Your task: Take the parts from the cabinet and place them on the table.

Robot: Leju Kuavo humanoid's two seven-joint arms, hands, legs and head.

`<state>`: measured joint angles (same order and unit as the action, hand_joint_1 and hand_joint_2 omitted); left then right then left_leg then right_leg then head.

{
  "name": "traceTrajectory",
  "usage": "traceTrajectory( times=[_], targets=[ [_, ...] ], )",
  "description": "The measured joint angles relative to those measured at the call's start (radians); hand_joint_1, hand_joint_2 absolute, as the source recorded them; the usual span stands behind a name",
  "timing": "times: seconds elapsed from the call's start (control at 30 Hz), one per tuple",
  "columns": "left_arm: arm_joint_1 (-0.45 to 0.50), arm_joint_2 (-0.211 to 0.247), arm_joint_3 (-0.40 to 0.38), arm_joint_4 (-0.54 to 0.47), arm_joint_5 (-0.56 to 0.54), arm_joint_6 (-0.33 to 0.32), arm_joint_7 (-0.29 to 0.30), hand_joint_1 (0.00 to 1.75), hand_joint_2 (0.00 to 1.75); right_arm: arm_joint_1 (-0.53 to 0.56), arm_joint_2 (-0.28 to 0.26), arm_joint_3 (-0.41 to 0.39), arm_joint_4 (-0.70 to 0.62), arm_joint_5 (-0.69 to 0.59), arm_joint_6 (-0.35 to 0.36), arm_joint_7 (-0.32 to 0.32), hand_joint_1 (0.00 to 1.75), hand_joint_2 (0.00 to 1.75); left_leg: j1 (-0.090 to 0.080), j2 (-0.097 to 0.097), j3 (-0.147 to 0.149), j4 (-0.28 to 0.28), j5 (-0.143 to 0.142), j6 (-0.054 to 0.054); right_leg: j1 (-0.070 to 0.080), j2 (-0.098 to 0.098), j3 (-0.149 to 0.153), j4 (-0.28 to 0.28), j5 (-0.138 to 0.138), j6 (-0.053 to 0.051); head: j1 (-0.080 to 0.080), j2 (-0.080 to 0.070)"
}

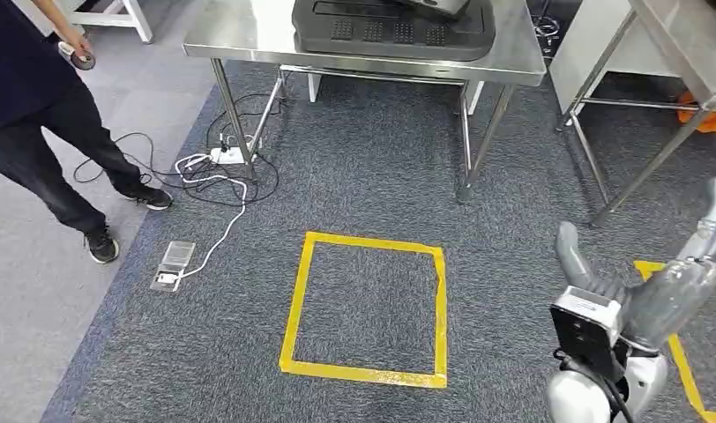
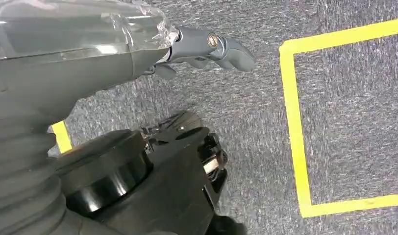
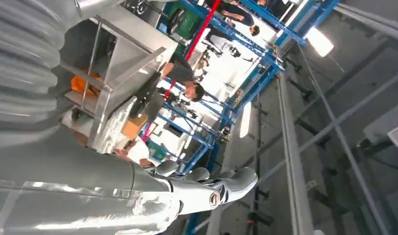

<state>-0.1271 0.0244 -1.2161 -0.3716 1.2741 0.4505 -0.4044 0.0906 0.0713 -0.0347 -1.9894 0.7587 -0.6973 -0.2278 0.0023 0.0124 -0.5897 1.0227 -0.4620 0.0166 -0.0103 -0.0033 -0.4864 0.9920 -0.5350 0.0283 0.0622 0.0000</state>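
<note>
A black moulded part [image 1: 394, 31] lies on the steel table [image 1: 240, 40] at the far side of the carpet. My right hand [image 1: 681, 282] is raised at the lower right of the head view, well short of the table, fingers spread and holding nothing. In the right wrist view its fingers [image 3: 221, 185] stretch out towards the ceiling and blue racks. My left hand [image 2: 207, 46] hangs over the grey carpet with its fingers extended and nothing in them.
A yellow tape square [image 1: 368, 308] marks the carpet in front of the table. A person [image 1: 37, 115] stands at the left with a small round object [image 1: 81, 59] in hand. Cables and a power strip [image 1: 222, 159] lie by the table's left legs. A second steel table [image 1: 681, 44] stands at the right.
</note>
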Motion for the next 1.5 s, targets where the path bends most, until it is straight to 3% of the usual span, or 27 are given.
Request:
traceTrajectory(
  times=[0.1, 0.13, 0.2, 0.27, 0.3, 0.33, 0.37, 0.47, 0.5, 0.63, 0.7, 0.77, 0.83, 0.9, 0.93, 0.97, 1.0, 1.07, 1.13, 1.17, 1.2, 1.3, 1.33, 1.37, 1.43, 1.47, 1.5],
  targets=[
    [0.000, 0.000, 0.000, 0.000, -0.001, 0.000, 0.000, 0.00, 1.75, 0.006, 0.000, 0.000, 0.000, -0.023, 0.000, -0.004, 0.00, 0.00, 0.006, 0.002, -0.007, -0.005, 0.015, -0.020, 0.004, 0.002, -0.011, 0.004, 0.006, -0.012, -0.007, 0.000],
    [0.000, 0.000, 0.000, 0.000, -0.002, 0.000, 0.000, 0.00, 0.00, 0.006, 0.000, 0.000, 0.000, -0.021, 0.000, -0.003, 0.00, 0.00, 0.000, 0.001, -0.007, -0.004, 0.019, -0.027, -0.003, 0.000, -0.016, -0.008, 0.017, -0.023, -0.010, 0.000],
    [0.000, 0.000, 0.000, 0.000, -0.008, 0.000, -0.003, 0.00, 0.00, 0.004, -0.002, 0.001, -0.001, 0.015, 0.000, 0.029, 0.00, 0.00, 0.006, -0.006, -0.033, 0.066, -0.055, -0.033, -0.007, -0.004, -0.023, -0.011, 0.030, -0.036, -0.024, 0.000],
    [0.001, 0.000, 0.000, 0.000, -0.008, 0.002, -0.005, 0.00, 0.00, 0.007, -0.008, 0.003, -0.001, 0.033, 0.000, 0.043, 0.00, 0.00, 0.010, -0.006, -0.085, 0.213, -0.139, -0.039, -0.005, -0.008, -0.037, -0.011, 0.038, -0.043, -0.039, 0.000],
    [0.002, 0.000, 0.000, 0.000, -0.008, 0.003, -0.005, 0.00, 0.00, 0.009, -0.011, 0.005, -0.002, 0.037, 0.000, 0.046, 0.00, 1.75, 0.011, -0.005, -0.104, 0.273, -0.164, -0.041, -0.004, -0.008, -0.044, -0.009, 0.042, -0.044, -0.042, 0.000],
    [0.002, 0.000, 0.000, 0.000, -0.007, 0.005, -0.005, 0.00, 0.00, 0.012, -0.013, 0.007, -0.002, 0.037, 0.000, 0.050, 0.00, 1.75, 0.011, -0.005, -0.104, 0.297, -0.166, -0.043, -0.004, -0.008, -0.051, -0.007, 0.047, -0.043, -0.045, 0.000],
    [0.002, 0.000, 0.000, 0.000, -0.007, 0.006, -0.006, 0.00, 0.00, 0.015, -0.017, 0.008, -0.002, 0.038, 0.000, 0.055, 0.00, 1.75, 0.012, -0.005, -0.079, 0.268, -0.147, -0.042, -0.004, -0.008, -0.055, -0.005, 0.049, -0.040, -0.049, 0.000],
    [0.000, 0.000, 0.000, 0.000, -0.008, 0.008, -0.008, 0.00, 0.00, 0.019, -0.021, 0.008, -0.007, 0.036, 0.000, 0.055, 0.00, 1.75, 0.015, 0.011, 0.071, 0.026, -0.052, -0.037, -0.005, -0.012, -0.060, 0.005, 0.051, -0.034, -0.059, 0.000],
    [-0.003, 0.000, 0.000, 0.000, -0.008, 0.008, -0.008, 0.00, 0.00, 0.021, -0.022, 0.008, -0.011, 0.036, 0.000, 0.055, 0.00, 1.75, 0.009, 0.025, 0.079, -0.009, -0.065, -0.033, 0.002, -0.014, -0.064, 0.012, 0.050, -0.026, -0.064, 0.000],
    [-0.001, 0.000, 0.000, 0.000, -0.018, -0.003, -0.008, 0.00, 0.00, 0.023, -0.027, 0.009, -0.016, 0.031, 0.000, 0.052, 0.00, 1.75, 0.005, 0.005, 0.064, -0.013, -0.052, -0.002, 0.000, -0.030, -0.068, 0.011, 0.059, -0.007, -0.057, 0.000],
    [-0.002, 0.002, 0.000, 0.000, -0.018, -0.006, -0.008, 0.00, 0.00, 0.025, -0.029, 0.010, -0.021, 0.033, 0.000, 0.052, 0.00, 1.75, 0.011, 0.001, 0.058, -0.020, -0.039, 0.015, -0.004, -0.014, -0.087, 0.058, 0.007, 0.002, -0.051, 0.000],
    [-0.002, 0.002, 0.000, 0.000, -0.020, -0.010, -0.008, 0.00, 0.00, 0.026, -0.033, 0.010, -0.023, 0.041, 0.000, 0.056, 0.00, 1.75, 0.009, -0.006, 0.047, -0.020, -0.032, 0.023, -0.005, -0.006, -0.153, 0.221, -0.088, 0.008, -0.034, 0.000],
    [0.000, 0.002, 0.000, 0.000, -0.022, -0.011, -0.008, 0.00, 0.00, 0.028, -0.034, 0.010, -0.023, 0.048, 0.000, 0.062, 0.00, 1.75, 0.006, -0.016, 0.039, -0.018, -0.028, 0.023, -0.004, -0.004, -0.194, 0.331, -0.121, 0.009, -0.023, 0.000],
    [0.001, 0.002, 0.000, 0.000, -0.023, -0.011, -0.008, 0.00, 0.00, 0.031, -0.035, 0.010, -0.023, 0.048, 0.000, 0.065, 0.00, 1.75, 0.005, -0.030, 0.037, -0.017, -0.025, 0.021, -0.004, -0.001, -0.150, 0.261, -0.066, 0.002, -0.017, 0.000],
    [0.000, 0.002, 0.000, 0.000, -0.023, -0.011, -0.008, 0.00, 0.00, 0.031, -0.036, 0.010, -0.024, 0.049, 0.000, 0.066, 0.00, 1.75, 0.004, -0.040, 0.038, -0.016, -0.024, 0.019, -0.003, 0.007, -0.101, 0.169, -0.019, -0.005, -0.013, 0.000],
    [-0.001, 0.002, 0.000, 0.000, -0.023, -0.011, -0.008, 0.00, 0.00, 0.031, -0.036, 0.010, -0.024, 0.050, 0.000, 0.066, 0.00, 1.75, 0.004, -0.048, 0.039, -0.016, -0.023, 0.017, -0.003, 0.035, -0.052, 0.071, 0.024, -0.013, -0.008, 0.000],
    [-0.002, 0.002, 0.000, 0.000, -0.023, -0.013, -0.008, 0.00, 0.00, 0.030, -0.036, 0.010, -0.026, 0.052, 0.000, 0.066, 0.00, 1.75, 0.006, -0.054, 0.034, -0.015, -0.021, 0.014, -0.002, 0.079, -0.030, 0.020, 0.024, -0.021, -0.005, 0.000],
    [-0.006, 0.002, 0.000, 0.000, -0.025, -0.014, -0.008, 0.00, 0.00, 0.034, -0.037, 0.010, -0.030, 0.053, 0.000, 0.065, 0.00, 1.75, 0.006, -0.071, 0.019, -0.010, -0.014, 0.000, 0.001, 0.067, -0.030, 0.003, 0.022, -0.018, -0.007, 0.000],
    [-0.003, 0.002, 0.000, 0.000, -0.025, -0.014, -0.008, 0.00, 0.00, 0.033, -0.037, 0.010, -0.033, 0.056, 0.000, 0.065, 0.00, 1.75, 0.008, -0.090, 0.016, -0.016, -0.004, -0.014, 0.003, 0.051, -0.030, -0.003, 0.028, -0.024, -0.006, 0.000],
    [-0.002, 0.004, 0.000, 0.000, -0.026, -0.014, -0.008, 0.00, 0.00, 0.033, -0.037, 0.010, -0.035, 0.059, 0.000, 0.065, 0.00, 1.75, 0.006, -0.082, 0.016, -0.007, -0.013, -0.017, -0.009, 0.037, -0.027, -0.017, 0.037, -0.030, -0.008, 0.000],
    [-0.002, 0.004, 0.000, 0.000, -0.026, -0.014, -0.008, 0.00, 0.00, 0.033, -0.037, 0.010, -0.036, 0.062, 0.000, 0.065, 0.00, 1.75, 0.004, -0.054, 0.004, 0.020, -0.038, -0.024, -0.008, 0.025, -0.026, -0.020, 0.040, -0.033, -0.016, 0.000],
    [-0.004, 0.004, 0.000, 0.000, -0.026, -0.018, -0.009, 0.00, 0.00, 0.034, -0.037, 0.010, -0.040, 0.070, 0.000, 0.072, 0.00, 1.75, 0.010, -0.029, -0.092, 0.245, -0.156, -0.036, -0.006, -0.013, -0.030, -0.019, 0.041, -0.038, -0.040, 0.000],
    [-0.002, 0.004, 0.000, 0.000, -0.026, -0.018, -0.009, 0.00, 0.00, 0.034, -0.037, 0.010, -0.040, 0.070, 0.000, 0.074, 0.00, 1.75, 0.011, -0.027, -0.110, 0.291, -0.168, -0.038, -0.006, -0.024, -0.032, -0.017, 0.041, -0.038, -0.043, 0.000],
    [0.000, 0.004, 0.000, 0.000, -0.025, -0.018, -0.009, 0.00, 0.00, 0.034, -0.037, 0.010, -0.040, 0.070, 0.000, 0.075, 0.00, 1.75, 0.013, -0.026, -0.106, 0.290, -0.156, -0.040, -0.007, -0.035, -0.033, -0.016, 0.041, -0.038, -0.047, 0.000],
    [0.001, 0.005, 0.000, 0.000, -0.022, -0.018, -0.009, 0.00, 0.00, 0.034, -0.037, 0.010, -0.040, 0.070, 0.000, 0.079, 0.00, 1.75, 0.017, -0.014, -0.036, 0.166, -0.088, -0.041, -0.008, -0.054, -0.031, -0.014, 0.039, -0.036, -0.054, 0.000],
    [0.000, 0.005, 0.000, 0.000, -0.019, -0.018, -0.009, 0.00, 0.00, 0.033, -0.037, 0.010, -0.040, 0.070, 0.000, 0.079, 0.00, 1.75, 0.017, 0.004, 0.018, 0.066, -0.046, -0.041, -0.010, -0.063, -0.029, -0.012, 0.037, -0.033, -0.056, 0.000],
    [-0.001, 0.005, 0.000, 0.000, -0.019, -0.018, -0.009, 0.00, 0.00, 0.032, -0.037, 0.010, -0.040, 0.070, 0.000, 0.079, 0.00, 1.75, 0.016, 0.050, 0.051, -0.010, -0.039, -0.038, -0.006, -0.070, -0.029, -0.010, 0.034, -0.027, -0.061, 0.000]
  ],
)
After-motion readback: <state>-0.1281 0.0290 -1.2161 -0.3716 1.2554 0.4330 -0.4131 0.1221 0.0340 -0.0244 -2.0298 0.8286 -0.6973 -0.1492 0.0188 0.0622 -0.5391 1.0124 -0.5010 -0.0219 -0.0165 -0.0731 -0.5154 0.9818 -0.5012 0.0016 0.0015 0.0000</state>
